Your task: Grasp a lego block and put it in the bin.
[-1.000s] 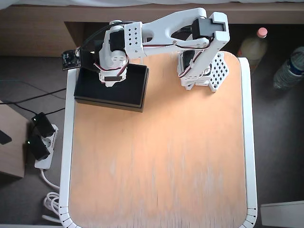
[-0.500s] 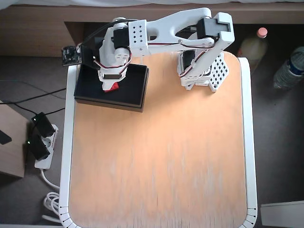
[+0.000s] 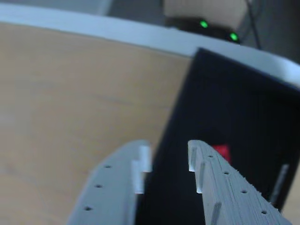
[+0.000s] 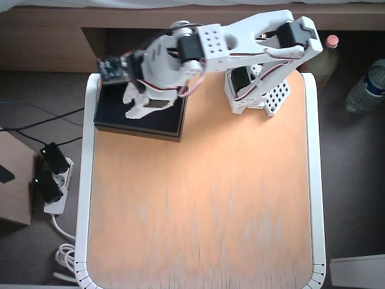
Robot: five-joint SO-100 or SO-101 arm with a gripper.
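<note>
In the wrist view my gripper (image 3: 168, 154) is open, its two white fingers apart with nothing between them. It hangs over the near edge of the black bin (image 3: 234, 103). The red lego block (image 3: 221, 152) lies inside the bin, partly hidden behind the right finger (image 3: 220, 183). In the overhead view the gripper (image 4: 135, 107) is above the bin (image 4: 162, 120) at the table's back left corner. The block is hidden there by the arm.
The wooden tabletop (image 4: 204, 205) has a white rim. The arm's base (image 4: 258, 90) stands at the back, right of the bin. A power strip with green lights (image 4: 51, 180) lies on the floor at left. A bottle (image 4: 367, 84) stands off the table at right.
</note>
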